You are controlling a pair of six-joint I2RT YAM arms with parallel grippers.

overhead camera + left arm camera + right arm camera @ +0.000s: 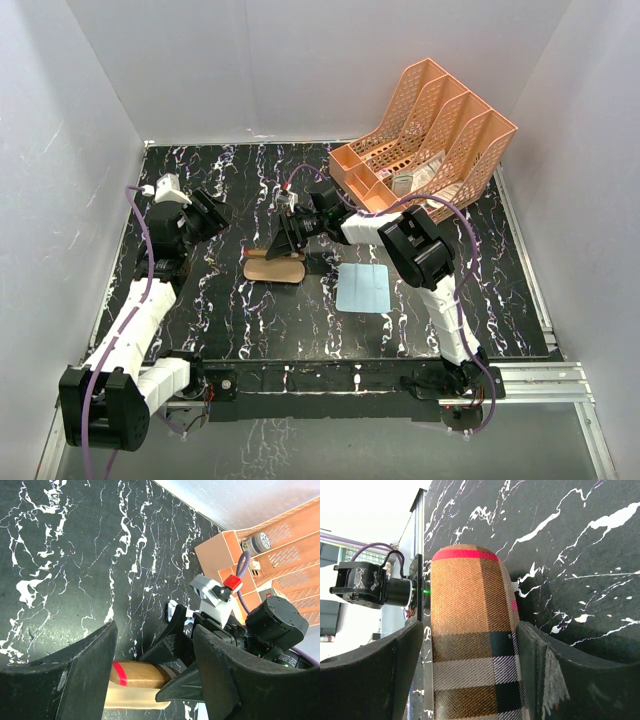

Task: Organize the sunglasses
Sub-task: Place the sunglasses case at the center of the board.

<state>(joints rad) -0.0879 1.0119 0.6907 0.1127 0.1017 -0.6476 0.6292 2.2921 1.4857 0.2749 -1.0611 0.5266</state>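
The sunglasses are out of view in every frame. A brown plaid oblong case (272, 268) lies flat on the black marbled table, left of centre. My right gripper (290, 240) is down over its right end. In the right wrist view the case (470, 605) runs between the two fingers of the right gripper (469, 630), which is open, with a gap on the left side. My left gripper (212, 213) hangs open above the table to the case's left, holding nothing. From the left wrist view the case (135, 675) shows beyond the left gripper (155, 630).
A light blue square cloth (362, 287) lies flat just right of the case. An orange slotted desk organizer (430, 140) stands at the back right, with small items in its front compartments. White walls close in the table on three sides.
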